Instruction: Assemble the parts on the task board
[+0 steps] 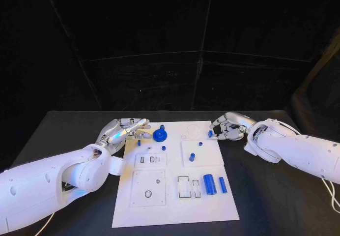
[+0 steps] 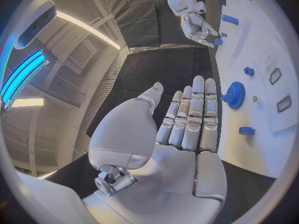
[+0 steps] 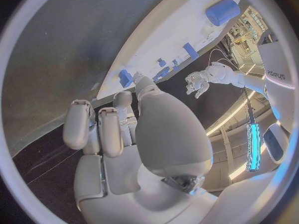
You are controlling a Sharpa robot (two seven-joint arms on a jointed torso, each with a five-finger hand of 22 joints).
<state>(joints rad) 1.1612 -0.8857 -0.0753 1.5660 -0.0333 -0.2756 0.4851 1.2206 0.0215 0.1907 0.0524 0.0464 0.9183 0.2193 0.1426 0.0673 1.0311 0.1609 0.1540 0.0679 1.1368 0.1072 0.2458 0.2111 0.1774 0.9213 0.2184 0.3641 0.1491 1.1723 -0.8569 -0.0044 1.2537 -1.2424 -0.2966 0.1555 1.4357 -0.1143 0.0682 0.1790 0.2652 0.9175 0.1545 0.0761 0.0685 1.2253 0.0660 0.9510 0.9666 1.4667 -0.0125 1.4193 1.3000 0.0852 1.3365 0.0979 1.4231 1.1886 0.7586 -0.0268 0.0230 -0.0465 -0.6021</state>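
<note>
The white task board (image 1: 177,206) lies in the middle of the table. A blue gear (image 1: 160,134) stands near its far left corner, also seen as the blue gear (image 2: 234,94). My left hand (image 1: 127,129) hovers beside that corner, fingers (image 2: 193,114) straight, holding nothing. My right hand (image 1: 227,127) is at the far right corner, fingers loosely bent. A small blue piece (image 1: 210,133) sits at its fingertips. In the right wrist view the same small blue piece (image 3: 125,78) lies by the board's edge just past the thumb of my right hand (image 3: 124,129), with nothing between the fingers.
A blue cylinder (image 1: 209,183) and a blue bar (image 1: 222,185) lie near the board's front right. Small blue pegs (image 1: 192,157) stand around the middle. Black table (image 1: 70,132) surrounds the board on both sides.
</note>
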